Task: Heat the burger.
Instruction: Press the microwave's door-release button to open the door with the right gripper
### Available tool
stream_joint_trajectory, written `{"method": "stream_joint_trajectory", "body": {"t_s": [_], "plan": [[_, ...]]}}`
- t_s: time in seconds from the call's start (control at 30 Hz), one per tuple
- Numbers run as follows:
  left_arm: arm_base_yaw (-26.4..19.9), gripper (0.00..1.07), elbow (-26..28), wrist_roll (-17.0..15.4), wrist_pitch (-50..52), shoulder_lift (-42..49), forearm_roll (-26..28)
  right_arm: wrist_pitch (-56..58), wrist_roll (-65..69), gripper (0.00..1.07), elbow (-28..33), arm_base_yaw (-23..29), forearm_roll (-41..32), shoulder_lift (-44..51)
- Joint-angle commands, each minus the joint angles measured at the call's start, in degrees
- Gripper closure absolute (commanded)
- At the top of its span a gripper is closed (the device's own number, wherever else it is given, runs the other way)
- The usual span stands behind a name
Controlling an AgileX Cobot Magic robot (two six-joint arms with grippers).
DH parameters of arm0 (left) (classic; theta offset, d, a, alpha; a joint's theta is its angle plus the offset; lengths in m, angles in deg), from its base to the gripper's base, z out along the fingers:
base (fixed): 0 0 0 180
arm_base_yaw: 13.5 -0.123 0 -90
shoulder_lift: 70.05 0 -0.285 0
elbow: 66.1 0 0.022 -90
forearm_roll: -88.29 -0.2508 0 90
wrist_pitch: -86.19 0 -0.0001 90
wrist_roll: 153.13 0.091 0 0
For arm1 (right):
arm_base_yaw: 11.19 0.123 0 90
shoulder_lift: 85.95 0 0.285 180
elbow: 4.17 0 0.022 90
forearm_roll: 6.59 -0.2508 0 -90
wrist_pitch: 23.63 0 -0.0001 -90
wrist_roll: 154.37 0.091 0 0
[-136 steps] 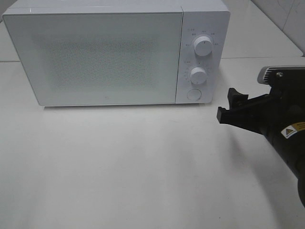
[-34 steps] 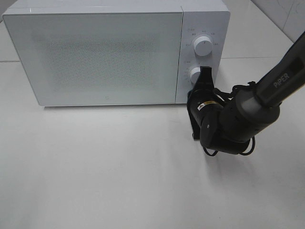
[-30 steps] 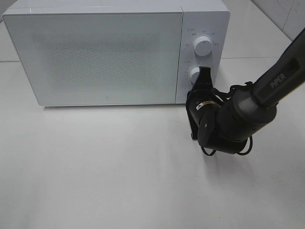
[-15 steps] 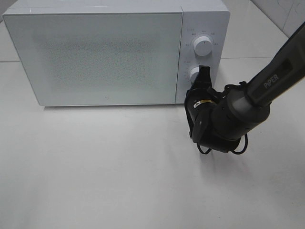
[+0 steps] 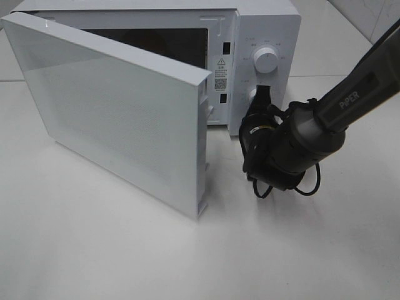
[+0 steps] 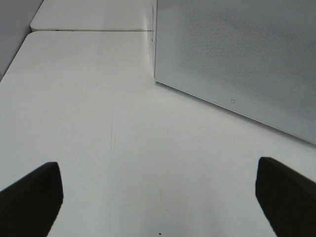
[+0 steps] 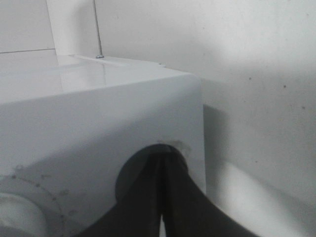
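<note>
- Door (image 5: 119, 119) of the white microwave (image 5: 269, 25) stands partway open, hinged on its left and angled out over the desk (image 5: 94, 250); the opening step looks still under way to me
- Right hand (image 5: 260, 100) has its fingers pressed together with nothing between them; the tips sit against the lower part of the control panel, below the upper dial (image 5: 265, 60); the wrist view shows them right at a round recess, which I take to be the door release
- Left hand (image 6: 158, 197) is spread wide apart and empty, low over bare desk just in front of the open door's face; it does not show in the high view
- Burger is nowhere I can see; not on the visible desk, not in either hand; the cavity (image 5: 156, 40) is dark and mostly screened by the door, so I cannot tell whether it sits inside
- Left to do, as I judge it: finish opening the door, get the burger into the cavity if it is not there, shut the door, turn the dials to start the heat; the task seems early, one step of several under way
</note>
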Motion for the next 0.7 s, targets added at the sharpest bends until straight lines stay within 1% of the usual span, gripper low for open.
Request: {"method": "stream_joint_trajectory", "body": {"t_s": [0.03, 0.37, 0.47, 0.5, 0.63, 0.7], "plan": [[-0.23, 0.09, 0.00, 0.06, 0.00, 0.97, 0.34, -12.55, -0.46, 1.07, -5.96, -3.50, 8.42, 0.57], [-0.23, 0.09, 0.00, 0.06, 0.00, 0.97, 0.34, -9.40, -1.15, 1.07, -4.87, -3.32, 8.65, 1.95], [-0.23, 0.09, 0.00, 0.06, 0.00, 0.97, 0.34, -7.91, -1.15, 1.07, -3.09, -3.27, 8.65, 2.64], [-0.23, 0.09, 0.00, 0.06, 0.00, 0.97, 0.34, -6.42, -0.92, 1.07, -1.66, -3.27, 8.65, 3.27], [-0.23, 0.09, 0.00, 0.06, 0.00, 0.97, 0.34, -4.13, -0.80, 1.07, 0.11, -2.46, 8.25, 4.47], [-0.23, 0.09, 0.00, 0.06, 0.00, 0.97, 0.34, -0.40, -2.23, 1.07, 1.95, -2.41, 8.31, 5.44]]}}
